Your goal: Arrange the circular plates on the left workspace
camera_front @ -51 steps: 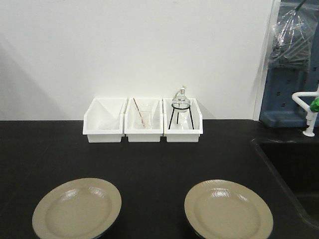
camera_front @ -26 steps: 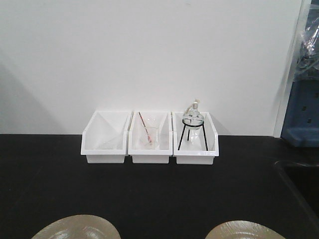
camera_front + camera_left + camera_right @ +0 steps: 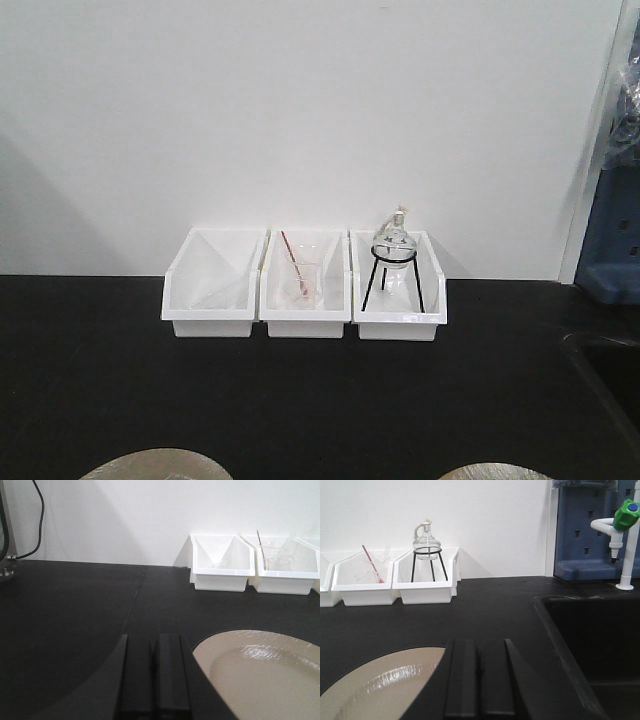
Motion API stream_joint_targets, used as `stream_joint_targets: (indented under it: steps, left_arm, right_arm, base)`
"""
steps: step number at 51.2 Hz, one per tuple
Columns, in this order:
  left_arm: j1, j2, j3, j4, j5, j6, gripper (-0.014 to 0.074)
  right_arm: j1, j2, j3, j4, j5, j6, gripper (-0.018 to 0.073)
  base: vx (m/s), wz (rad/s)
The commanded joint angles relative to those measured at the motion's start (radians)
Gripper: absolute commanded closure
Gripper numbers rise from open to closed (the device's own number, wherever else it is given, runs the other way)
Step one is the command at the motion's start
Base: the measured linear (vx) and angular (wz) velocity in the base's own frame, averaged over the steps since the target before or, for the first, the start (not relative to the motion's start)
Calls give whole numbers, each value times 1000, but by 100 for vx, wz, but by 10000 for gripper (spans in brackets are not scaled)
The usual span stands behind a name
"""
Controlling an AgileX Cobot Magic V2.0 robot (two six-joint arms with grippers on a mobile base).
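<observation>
Front view: black matte countertop [image 3: 100,380] fills the lower half of the frame. Both plates only peek in at the btm edge, left plate [image 3: 155,466] at btm left and right plate [image 3: 497,472] at btm right. They're well apart, both flat on the top. Three white bins [image 3: 305,285] sit in a row at frame ctr against the wall [image 3: 300,100], side by side and touching. L one has something clear in it, too faint to tell. Mid one holds a clear beaker [image 3: 300,282] w/ a red rod [image 3: 290,255]. R one holds a black tripod [image 3: 392,285] w/ a glass flask [image 3: 393,240] on top. At the R margin, the edge of the sink [image 3: 612,375].

Left wrist view: left gripper [image 3: 152,641] at btm ctr, its two dark fingers [image 3: 137,680] pressed together w/ only a thin seam betw. them. The left plate fills the lower R corner, just beside the fingers. Can't tell if they touch.

Right wrist view: right gripper [image 3: 479,643] at btm ctr, fingers likewise pressed together, gripping nothing. The right plate is in the lower L corner, its edge running behind the L finger; contact unclear. The sink takes the R side, w/ a white tap [image 3: 625,535] w/ green tip in the upper R.
</observation>
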Motion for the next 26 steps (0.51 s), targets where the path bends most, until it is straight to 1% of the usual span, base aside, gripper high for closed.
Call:
stream_joint_targets:
  steps: [1, 10, 16, 18, 20, 21, 22, 23, 24, 26]
  left_arm:
    - [-6, -16, 20, 1, -79, -10, 596]
    - [-6, -16, 20, 1, -87, -10, 596]
    - [-6, -16, 19, 1, -132, -10, 596]
    - [-6, -16, 13, -9, -190, -23, 596]
    - [-6, -16, 3, -44, -215, -71, 596]
    - [-6, -16, -4, -75, -214, -94, 596]
    - [-6, -15, -10, -100, -207, -134, 596]
    - [-6, -14, -21, -139, -196, -162, 596]
    - [-6, -14, -36, -191, -163, -220, 596]
    - [-6, -14, -61, -229, -122, -263, 596]
  right_arm:
    - [-3, -14, 20, -15, -82, -3, 564]
    - [-2, -14, 20, -12, -97, -2, 564]
    - [-3, -14, 20, -14, -207, -3, 564]
    - [-3, -14, 15, -12, -291, 0, 564]
    - [-1, -14, 2, -6, -333, 28, 564]
    - [1, -14, -5, -4, -343, 45, 564]
    - [1, -14, -20, 0, -345, 74, 564]
    - [1, -14, -32, 3, -343, 96, 564]
    - [1, -12, -53, 7, -338, 127, 564]
    - [1, -8, -98, 8, -291, 182, 564]
  base:
    - [0, 0]
    - [0, 0]
    - [0, 0]
    - [0, 0]
    - [0, 0]
    - [0, 0]
    - [0, 0]
    - [0, 0]
    - [0, 0]
    - [0, 0]
